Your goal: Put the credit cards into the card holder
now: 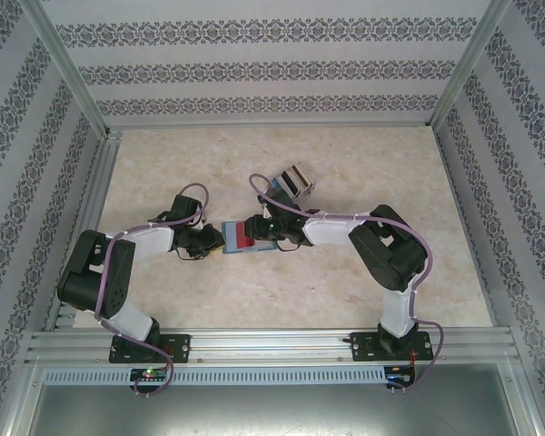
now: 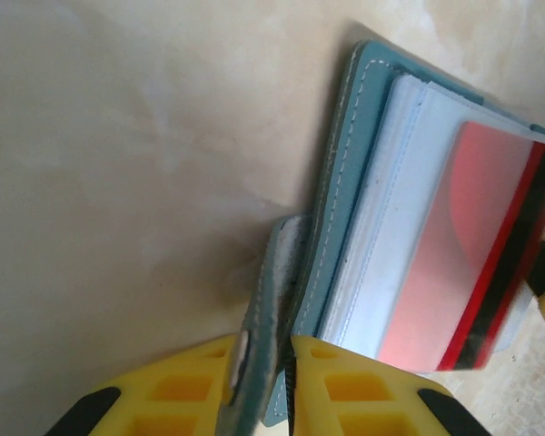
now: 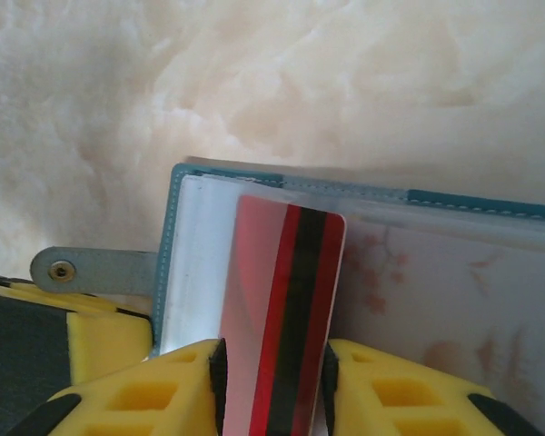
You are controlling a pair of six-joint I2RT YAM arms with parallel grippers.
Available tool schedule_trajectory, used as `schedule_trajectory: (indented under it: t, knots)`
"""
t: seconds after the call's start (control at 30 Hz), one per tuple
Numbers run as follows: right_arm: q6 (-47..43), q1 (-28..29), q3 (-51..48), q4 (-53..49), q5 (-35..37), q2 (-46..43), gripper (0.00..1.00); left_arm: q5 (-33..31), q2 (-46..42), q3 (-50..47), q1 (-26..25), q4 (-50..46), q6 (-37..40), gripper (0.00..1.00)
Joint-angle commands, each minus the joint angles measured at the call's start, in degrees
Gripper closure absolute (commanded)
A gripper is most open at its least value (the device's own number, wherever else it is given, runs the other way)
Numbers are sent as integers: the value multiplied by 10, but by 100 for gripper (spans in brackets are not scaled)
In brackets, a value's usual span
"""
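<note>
Right wrist shows right end effector [image 3: 274, 350] flanking red card [image 3: 286, 272], grip uncertain; left end effector [image 2: 265, 343] pinches card holder [image 2: 345, 182] strap.

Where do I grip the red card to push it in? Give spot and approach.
Pinch the red card by its exposed long edge, beside the black stripe, approaching from that side: its far long side looks tucked under the clear sleeve of the card holder, lying flat.

Both arms bent inward, L gripper [image 2: 265, 350] pinched tight, R gripper [image 3: 274, 350] jaws partly apart.
</note>
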Motion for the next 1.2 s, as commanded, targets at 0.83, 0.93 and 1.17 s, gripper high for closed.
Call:
schedule_trajectory:
  t: [0.83, 0.93, 1.17]
  knots:
    - [-58, -2, 78, -109, -25, 58, 89, 33, 14, -1, -15, 38, -8, 80]
    - [-59, 4, 87, -112, -27, 70, 89, 33, 16, 1, -17, 39, -8, 80]
    - [-53, 15, 101, -103, -37, 89, 89, 32, 17, 0, -23, 44, -14, 80]
